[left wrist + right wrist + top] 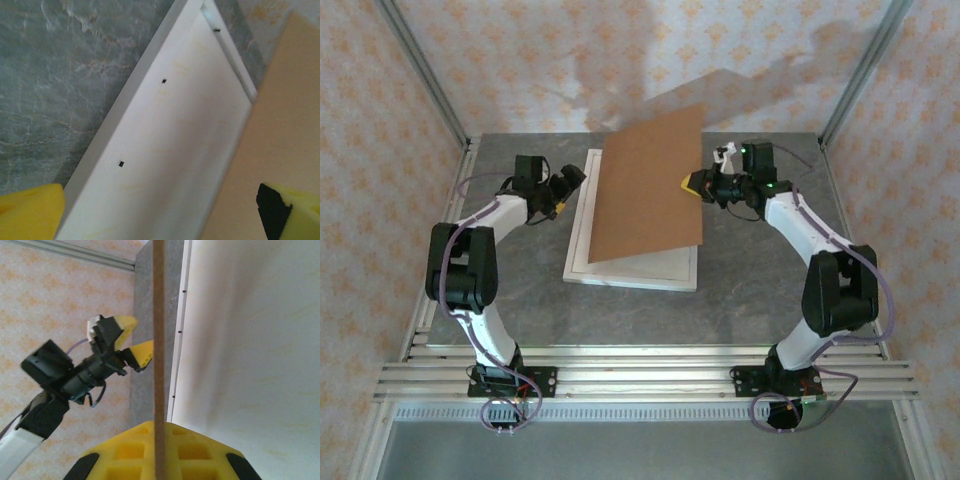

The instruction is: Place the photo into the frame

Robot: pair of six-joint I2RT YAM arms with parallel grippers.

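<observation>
The frame (620,272) lies flat mid-way across the table (760,285), back up. It looks light, stiff and thin-bordered, and would probably slide easily, so it is best taken by an outer edge. The board (650,190) tilts up from its left edge over the frame, with the right gripper (694,184) pinching its right edge. Just left of the frame the left gripper (567,192) hovers, jaws wide and holding nothing.

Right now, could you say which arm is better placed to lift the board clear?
Right: right end effector grips the backing board by its raised edge; left end effector hangs open beside the frame.
</observation>
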